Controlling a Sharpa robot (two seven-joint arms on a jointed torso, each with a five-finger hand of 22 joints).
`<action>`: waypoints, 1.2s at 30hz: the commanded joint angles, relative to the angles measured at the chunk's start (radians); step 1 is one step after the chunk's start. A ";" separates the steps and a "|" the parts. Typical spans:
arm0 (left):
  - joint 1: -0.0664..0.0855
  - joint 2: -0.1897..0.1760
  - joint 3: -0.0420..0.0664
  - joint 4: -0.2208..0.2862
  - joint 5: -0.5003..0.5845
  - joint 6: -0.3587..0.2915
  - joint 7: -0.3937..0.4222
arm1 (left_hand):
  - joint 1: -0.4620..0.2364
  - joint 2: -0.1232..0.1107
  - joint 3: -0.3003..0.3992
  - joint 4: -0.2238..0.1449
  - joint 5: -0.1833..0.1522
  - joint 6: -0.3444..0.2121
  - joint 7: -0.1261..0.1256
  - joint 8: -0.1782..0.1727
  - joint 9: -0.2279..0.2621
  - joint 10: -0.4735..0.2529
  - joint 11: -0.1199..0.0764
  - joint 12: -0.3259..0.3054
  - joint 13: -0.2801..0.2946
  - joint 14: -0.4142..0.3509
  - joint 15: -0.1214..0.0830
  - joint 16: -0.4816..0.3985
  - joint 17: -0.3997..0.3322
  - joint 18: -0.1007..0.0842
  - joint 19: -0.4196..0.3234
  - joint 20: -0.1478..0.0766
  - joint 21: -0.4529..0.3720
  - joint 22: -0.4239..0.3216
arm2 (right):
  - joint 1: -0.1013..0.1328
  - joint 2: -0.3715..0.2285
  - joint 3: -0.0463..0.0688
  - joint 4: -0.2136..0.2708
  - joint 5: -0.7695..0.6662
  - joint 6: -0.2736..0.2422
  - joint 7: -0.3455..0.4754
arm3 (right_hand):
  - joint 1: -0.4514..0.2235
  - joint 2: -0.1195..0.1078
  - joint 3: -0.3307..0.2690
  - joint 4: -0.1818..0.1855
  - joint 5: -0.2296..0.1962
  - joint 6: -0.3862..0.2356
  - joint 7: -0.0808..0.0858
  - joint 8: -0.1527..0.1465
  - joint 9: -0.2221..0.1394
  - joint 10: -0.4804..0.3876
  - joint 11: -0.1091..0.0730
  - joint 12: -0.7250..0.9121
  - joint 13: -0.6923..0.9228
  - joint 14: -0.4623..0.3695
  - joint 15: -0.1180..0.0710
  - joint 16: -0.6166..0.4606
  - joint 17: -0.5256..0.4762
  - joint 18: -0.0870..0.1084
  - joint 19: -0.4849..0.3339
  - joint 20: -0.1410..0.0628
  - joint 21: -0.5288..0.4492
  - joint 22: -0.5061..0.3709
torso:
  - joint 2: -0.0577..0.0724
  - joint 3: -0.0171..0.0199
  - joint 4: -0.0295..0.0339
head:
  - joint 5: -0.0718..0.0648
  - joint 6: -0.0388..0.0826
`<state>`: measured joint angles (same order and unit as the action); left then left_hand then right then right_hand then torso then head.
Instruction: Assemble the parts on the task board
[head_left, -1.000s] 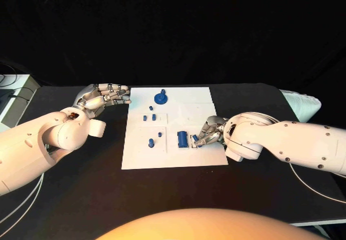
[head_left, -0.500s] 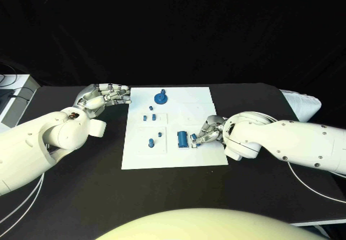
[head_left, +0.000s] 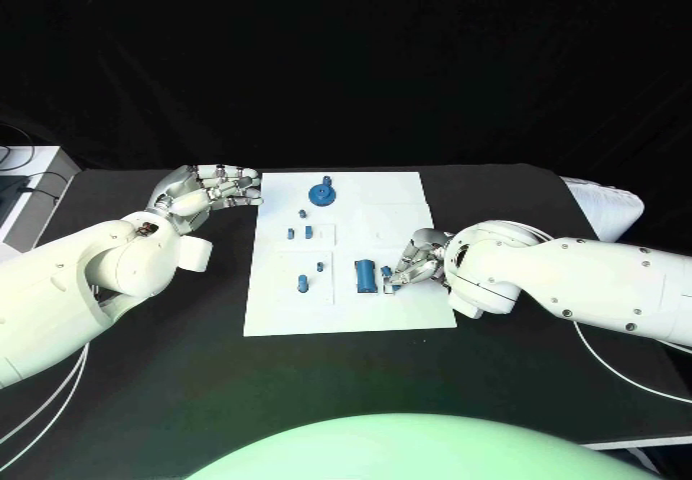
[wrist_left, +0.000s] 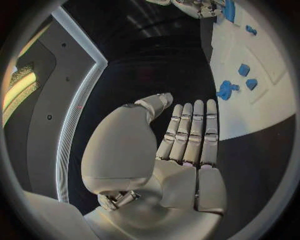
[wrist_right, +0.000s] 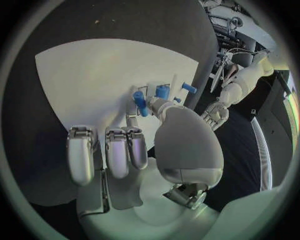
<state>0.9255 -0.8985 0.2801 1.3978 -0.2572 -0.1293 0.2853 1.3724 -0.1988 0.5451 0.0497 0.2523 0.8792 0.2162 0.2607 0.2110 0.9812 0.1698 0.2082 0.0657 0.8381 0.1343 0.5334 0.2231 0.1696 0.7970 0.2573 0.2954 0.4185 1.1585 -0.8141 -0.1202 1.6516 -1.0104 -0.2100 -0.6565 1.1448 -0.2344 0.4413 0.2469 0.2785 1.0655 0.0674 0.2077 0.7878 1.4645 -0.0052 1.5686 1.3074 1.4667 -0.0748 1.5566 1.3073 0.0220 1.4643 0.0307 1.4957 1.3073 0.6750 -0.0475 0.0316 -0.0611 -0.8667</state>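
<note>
White task board at frame centre on black counter, blue parts on it. Right hand at board's right edge, fingers curled, pinching small blue part. Left hand beside board's upper left corner, fingers released, grasping nothing

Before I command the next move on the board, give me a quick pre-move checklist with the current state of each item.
1. White task board lies flat and square on the black table: ok.
2. Left hand off the board, beside its far left corner, fingers straight and holding nothing: ok.
3. Right hand is at the board's right side, fingers down beside the large blue cylinder: ok.
4. Firm hold on a small blue part at its fingertips: cannot tell.
5. Blue round disc with a knob at the far end, away from both hands: ok.
6. Small blue pieces left of centre, untouched: ok.
</note>
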 joint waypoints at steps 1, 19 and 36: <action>0.000 0.001 0.001 0.001 0.005 0.016 0.004 | 0.006 0.000 0.002 0.003 0.001 -0.002 0.002 -0.005 -0.001 0.001 0.003 0.003 -0.001 -0.001 0.004 -0.006 0.000 0.010 0.007 -0.003 -0.001 -0.001 | -0.002 0.000 -0.001 0.002 -0.011 0.026 0.003 | -0.012 0.002 -0.012 0.003 -0.008 0.004 0.003 -0.003 -0.001 0.106 0.000 0.002 0.263 0.093 0.005 -0.003 0.215 -0.007 0.090 0.003 -0.007 0.243 | 0.000 -0.0001 -0.0005 | 0.001 -0.002; 0.000 0.003 0.001 -0.001 0.005 0.017 0.004 | 0.005 0.000 0.002 0.005 0.001 -0.002 0.002 -0.005 -0.001 0.001 0.004 0.002 -0.001 -0.002 0.005 -0.007 0.000 0.010 0.008 -0.003 -0.003 -0.002 | -0.003 -0.003 -0.001 0.009 -0.015 0.018 0.011 | -0.044 0.010 -0.080 0.044 -0.022 0.008 0.003 -0.004 -0.004 0.106 0.000 0.002 0.263 0.093 0.005 -0.004 0.214 -0.006 0.090 0.003 -0.009 0.243 | 0.000 0.0002 -0.0001 | 0.000 -0.004; 0.000 0.003 0.001 -0.004 0.005 0.016 0.003 | 0.005 0.000 0.002 0.005 0.001 -0.002 0.002 -0.005 -0.001 0.001 0.004 0.002 -0.001 -0.002 0.005 -0.007 0.000 0.010 0.008 -0.003 -0.003 -0.002 | -0.006 -0.026 -0.001 0.044 -0.026 -0.005 0.028 | -0.072 0.020 -0.134 0.044 0.012 0.009 0.000 -0.004 -0.003 0.106 -0.002 0.002 0.263 0.093 0.004 -0.003 0.217 -0.007 0.090 0.002 -0.009 0.243 | 0.001 0.0004 -0.0007 | 0.003 -0.006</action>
<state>0.9254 -0.8972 0.2801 1.3928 -0.2571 -0.1280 0.2831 1.3724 -0.1988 0.5451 0.0497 0.2523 0.8793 0.2162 0.2607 0.2111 0.9812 0.1698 0.2082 0.0657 0.8381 0.1343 0.5334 0.2231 0.1696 0.8004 0.2538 0.2954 0.4167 1.1541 -0.8382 -0.1210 1.6928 -1.0196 -0.2122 -0.6450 1.0802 -0.2173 0.3116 0.2910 0.2880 1.0690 0.0709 0.2077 0.7846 1.4645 -0.0053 1.5686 1.3079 1.4667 -0.0748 1.5566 1.3073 0.0219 1.4643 0.0307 1.4916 1.3078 0.6752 -0.0471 0.0317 -0.0587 -0.8726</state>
